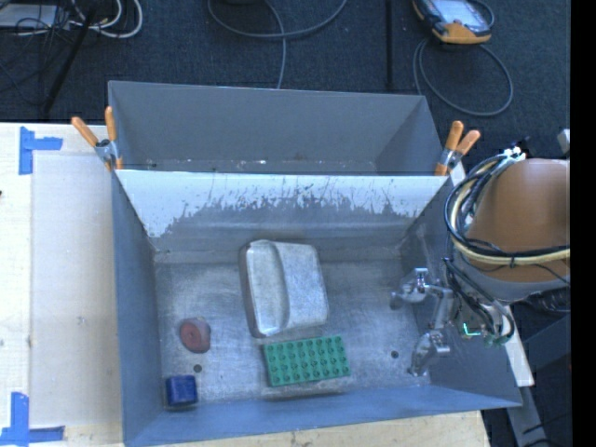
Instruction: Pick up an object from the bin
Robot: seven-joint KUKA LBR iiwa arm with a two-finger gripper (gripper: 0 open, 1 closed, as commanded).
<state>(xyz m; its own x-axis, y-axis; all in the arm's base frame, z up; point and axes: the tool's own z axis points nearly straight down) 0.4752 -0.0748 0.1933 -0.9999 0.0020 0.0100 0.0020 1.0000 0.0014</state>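
My gripper (421, 324) hangs at the right side of the bin, close to the right wall, with its two metal fingers spread apart and nothing between them. One fingertip (410, 293) sits farther back, the other (421, 357) nearer the front. A green studded building plate (305, 360) lies flat on the bin floor to the gripper's left, near the front. Behind that plate rests a grey, rounded sponge-like block (282, 285), in the middle of the bin.
A small reddish-brown disc (195, 335) lies at the left of the floor, and a blue block (181, 390) sits in the front left corner. The arm with its orange cover and cables reaches in over the right rim.
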